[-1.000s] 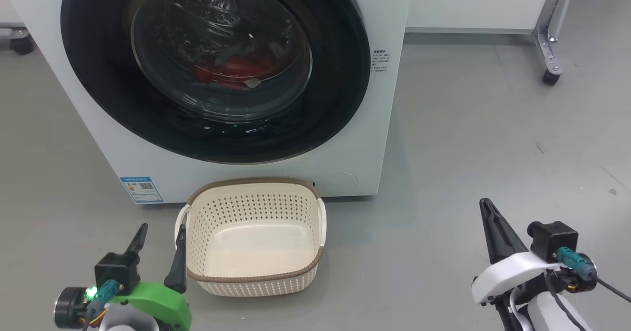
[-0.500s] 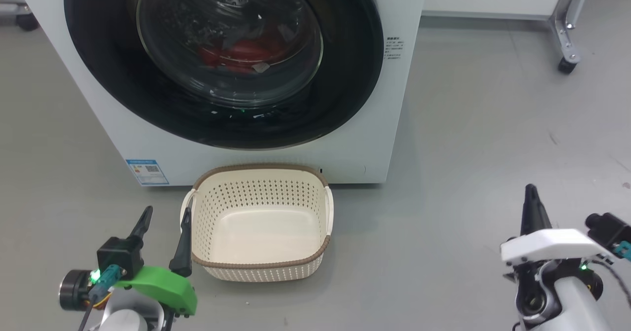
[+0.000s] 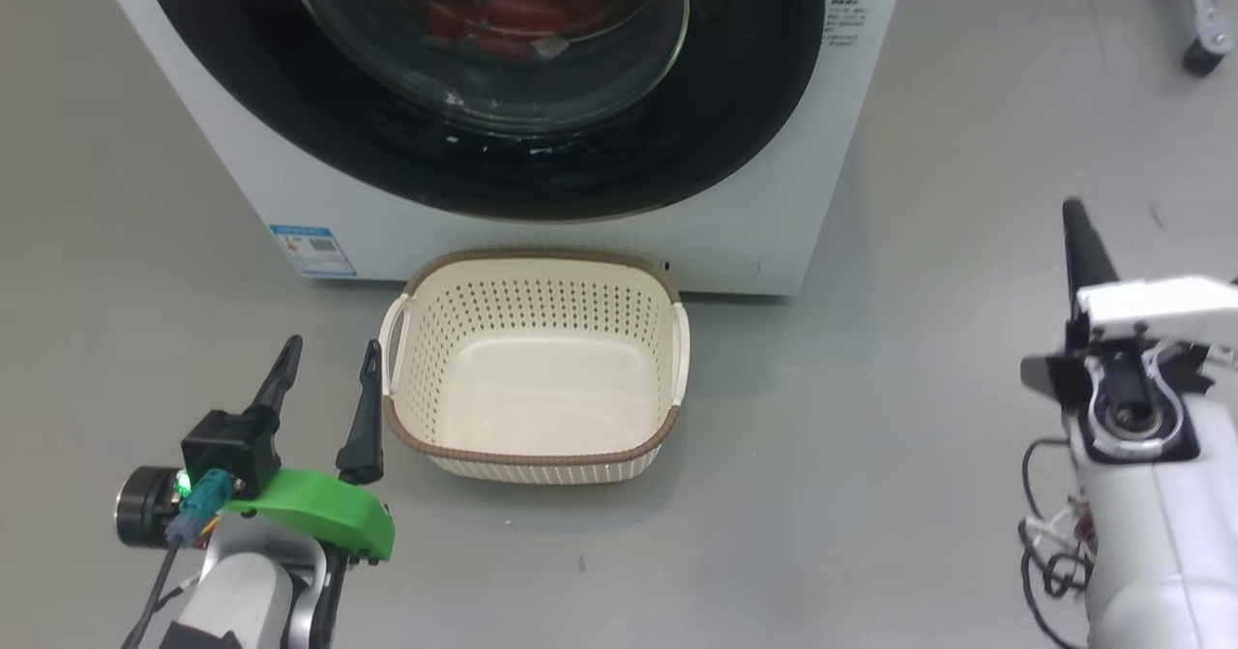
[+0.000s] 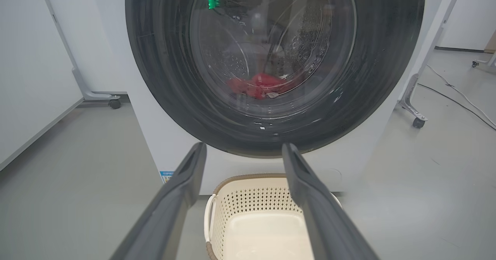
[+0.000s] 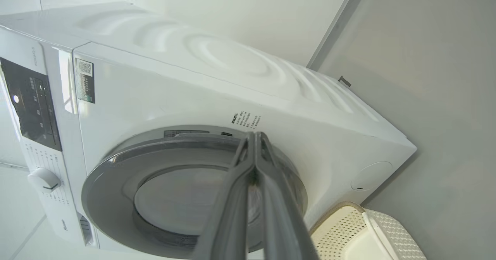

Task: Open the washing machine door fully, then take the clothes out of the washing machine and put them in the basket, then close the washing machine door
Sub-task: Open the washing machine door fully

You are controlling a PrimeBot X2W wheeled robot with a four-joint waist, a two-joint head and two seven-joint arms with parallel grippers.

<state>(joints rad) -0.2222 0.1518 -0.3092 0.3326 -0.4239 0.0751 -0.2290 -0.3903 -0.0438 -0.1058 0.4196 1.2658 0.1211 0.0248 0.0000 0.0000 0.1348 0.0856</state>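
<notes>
The washing machine (image 3: 803, 194) stands at the far side with its door (image 3: 735, 117) slightly ajar. Red clothes (image 3: 517, 6) lie behind the glass, also red in the left wrist view (image 4: 259, 85). On the floor just before the machine sits the basket (image 3: 537, 456), with nothing in it. My left gripper (image 3: 332, 344) hovers open beside the basket's left handle, and its fingers (image 4: 182, 190) frame the door (image 4: 162, 78) and basket (image 4: 248, 209). Out to the right, my right gripper (image 3: 1074, 212) is shut and holds nothing. Its tip (image 5: 254, 135) points at the door's rim (image 5: 112, 174).
A blue sticker (image 3: 311, 250) marks the machine's lower left front. A wheeled metal frame (image 3: 1202, 49) stands at the far right. White panels on casters (image 4: 112, 104) flank the machine, and a cable (image 4: 457, 93) runs over the floor. The control panel (image 5: 33, 109) and knob (image 5: 44, 179) sit by the door.
The head camera has tilted, sliding the machine and basket up and right. My right arm has lifted, rolled at the wrist and moved forward toward the machine. The left gripper stays open beside the basket.
</notes>
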